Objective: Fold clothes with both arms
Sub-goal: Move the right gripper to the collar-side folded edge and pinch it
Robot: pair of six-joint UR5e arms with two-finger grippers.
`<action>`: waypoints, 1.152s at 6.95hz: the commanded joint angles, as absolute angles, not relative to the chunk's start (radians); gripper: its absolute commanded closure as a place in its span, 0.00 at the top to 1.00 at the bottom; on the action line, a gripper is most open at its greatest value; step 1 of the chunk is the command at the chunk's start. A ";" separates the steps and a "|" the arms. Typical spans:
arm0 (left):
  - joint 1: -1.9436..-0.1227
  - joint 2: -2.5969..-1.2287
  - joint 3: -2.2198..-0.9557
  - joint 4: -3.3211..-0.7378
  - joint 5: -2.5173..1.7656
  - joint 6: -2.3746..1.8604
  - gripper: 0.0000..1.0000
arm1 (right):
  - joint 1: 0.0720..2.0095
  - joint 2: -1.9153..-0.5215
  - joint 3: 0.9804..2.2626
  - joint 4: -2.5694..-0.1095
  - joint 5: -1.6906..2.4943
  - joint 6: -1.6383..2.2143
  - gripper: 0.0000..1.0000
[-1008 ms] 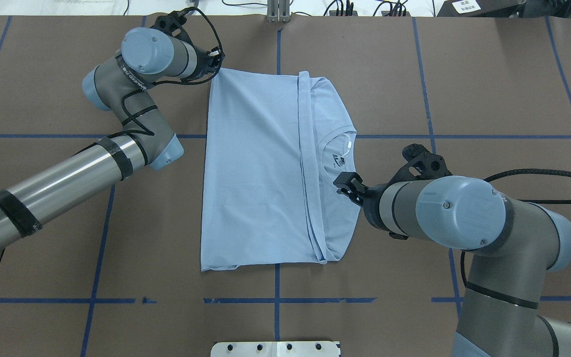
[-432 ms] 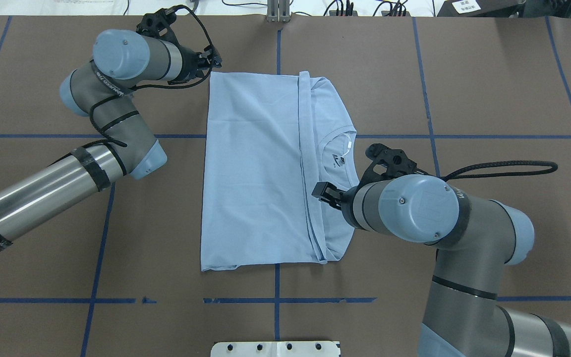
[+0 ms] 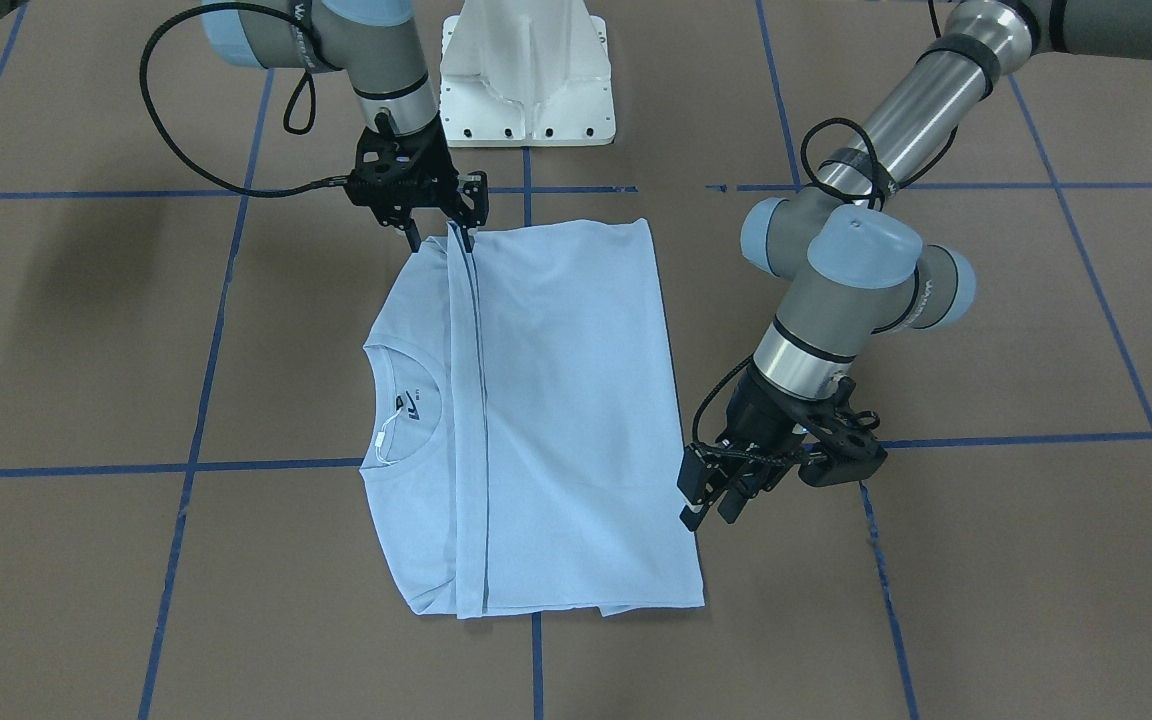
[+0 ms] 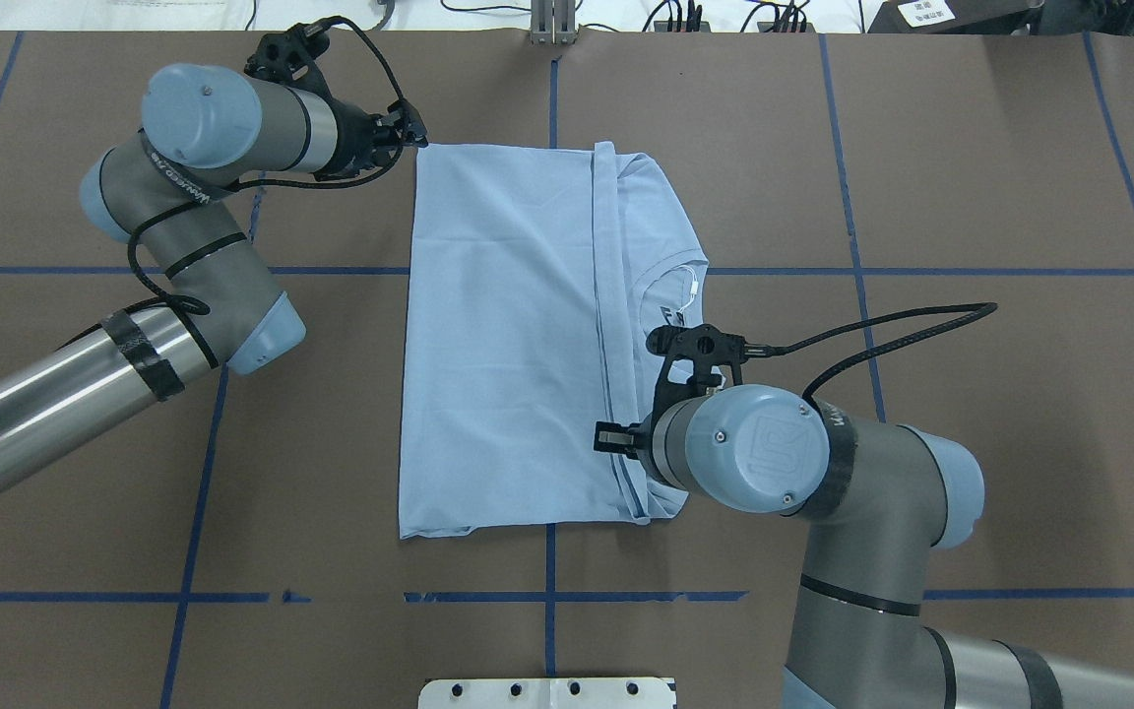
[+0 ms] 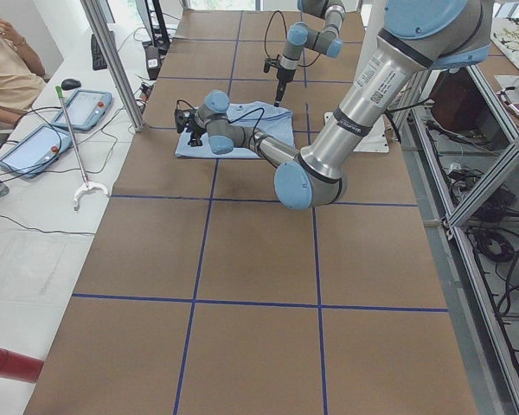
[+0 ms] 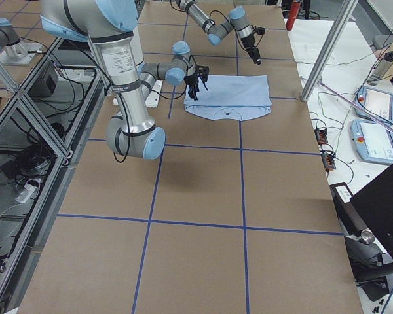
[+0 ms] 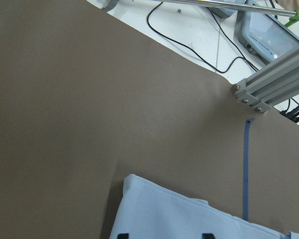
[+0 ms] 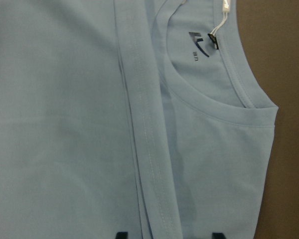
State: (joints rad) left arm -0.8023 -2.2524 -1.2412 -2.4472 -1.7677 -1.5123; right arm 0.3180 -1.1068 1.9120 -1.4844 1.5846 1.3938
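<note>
The light blue T-shirt (image 4: 508, 335) lies folded flat on the brown table, also in the front view (image 3: 566, 400). Its collar, dark neck label (image 8: 199, 42) and white tag (image 8: 228, 5) face up beside a folded hem band (image 8: 139, 124). The chest print is hidden. My left gripper (image 4: 413, 133) is open and empty, just off the shirt's far left corner (image 7: 134, 181); it also shows in the front view (image 3: 708, 508). My right gripper (image 4: 609, 436) is open above the hem band near the shirt's near edge, one finger on each side of it (image 3: 441, 238).
The white pedestal base (image 3: 526, 80) stands at the robot's side of the table. Blue tape lines (image 4: 547, 596) cross the brown table. An aluminium post (image 7: 269, 84) and cables sit at the far edge. A person (image 5: 4, 69) and tablets (image 5: 86, 104) are beyond it.
My left gripper has opened and risen off the shirt's far left corner. My right gripper has moved left and nearer, from beside the collar to over the hem band.
</note>
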 commanded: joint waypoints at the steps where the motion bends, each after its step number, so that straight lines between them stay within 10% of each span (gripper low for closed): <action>1: -0.799 -2.246 -1.252 -2.444 -1.769 -1.514 0.58 | 0.249 -1.100 1.893 -1.515 1.512 1.211 0.32; 8: -0.793 -2.246 -1.249 -2.445 -1.769 -1.526 0.61 | 0.236 -1.046 1.819 -1.528 1.468 1.129 0.34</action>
